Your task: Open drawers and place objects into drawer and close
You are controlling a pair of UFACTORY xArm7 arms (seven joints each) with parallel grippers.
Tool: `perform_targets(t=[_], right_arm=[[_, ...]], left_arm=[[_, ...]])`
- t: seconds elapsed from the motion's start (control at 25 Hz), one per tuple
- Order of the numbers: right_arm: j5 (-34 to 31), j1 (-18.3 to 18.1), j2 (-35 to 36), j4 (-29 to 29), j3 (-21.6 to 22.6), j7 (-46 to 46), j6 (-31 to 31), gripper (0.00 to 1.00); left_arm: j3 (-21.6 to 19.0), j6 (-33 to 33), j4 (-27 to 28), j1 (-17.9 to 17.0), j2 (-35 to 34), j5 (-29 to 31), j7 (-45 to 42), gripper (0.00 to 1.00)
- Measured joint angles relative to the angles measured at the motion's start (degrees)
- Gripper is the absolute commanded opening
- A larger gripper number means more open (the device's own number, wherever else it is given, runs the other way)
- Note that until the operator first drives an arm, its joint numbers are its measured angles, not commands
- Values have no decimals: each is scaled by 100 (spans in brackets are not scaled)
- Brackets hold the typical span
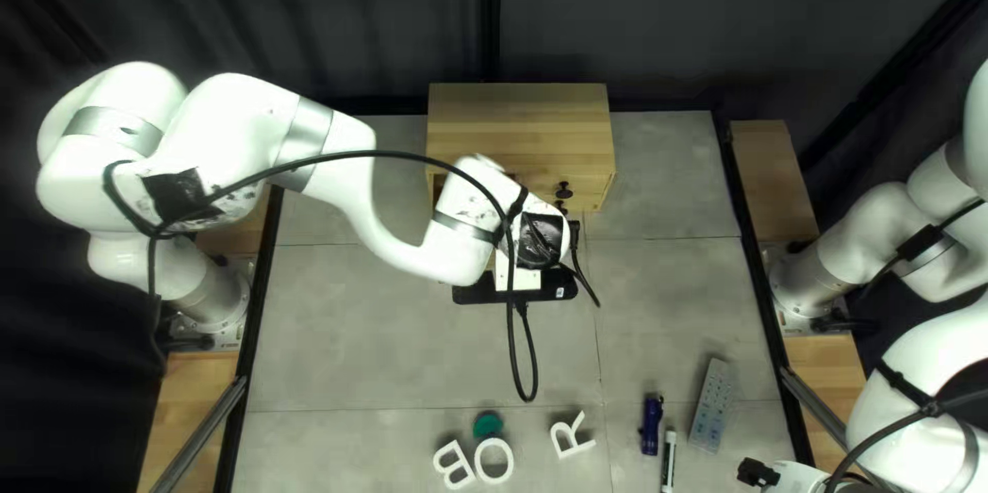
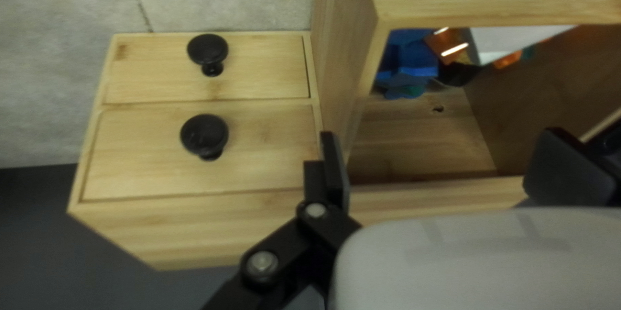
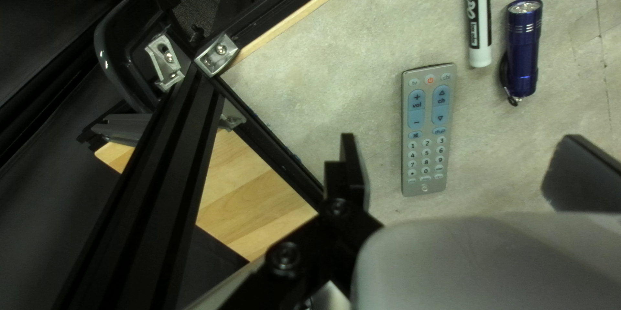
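My left gripper (image 1: 537, 238) is over the front of the wooden cabinet (image 1: 520, 122), its tips hidden in the top left view. In the left wrist view the left gripper (image 2: 451, 166) stands open at an open wooden compartment (image 2: 420, 142) holding blue, orange and white things. Beside it, two drawer fronts (image 2: 149, 148) with black knobs (image 2: 204, 134) sit flush. At the bottom right of the top left view is my right gripper (image 1: 760, 472). The right gripper (image 3: 462, 171) is open above the table, grey remote (image 3: 428, 130) ahead; beyond lie a marker (image 3: 479, 19) and blue flashlight (image 3: 522, 48).
White letters B (image 1: 453, 464), O (image 1: 494, 460) and R (image 1: 571, 435) lie at the table's near side, with a round green thing (image 1: 487, 424) by the O. A black frame rail (image 3: 145, 187) runs beside my right gripper. My left arm's cable loops over the table.
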Motion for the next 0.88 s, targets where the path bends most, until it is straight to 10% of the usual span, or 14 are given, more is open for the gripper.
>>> perform_targets(t=[0.88], right_arm=[[0,0,0,0,0,0,0,100]], left_arm=[[-541,-161,-764,-662,-385,-191,-1185,100]])
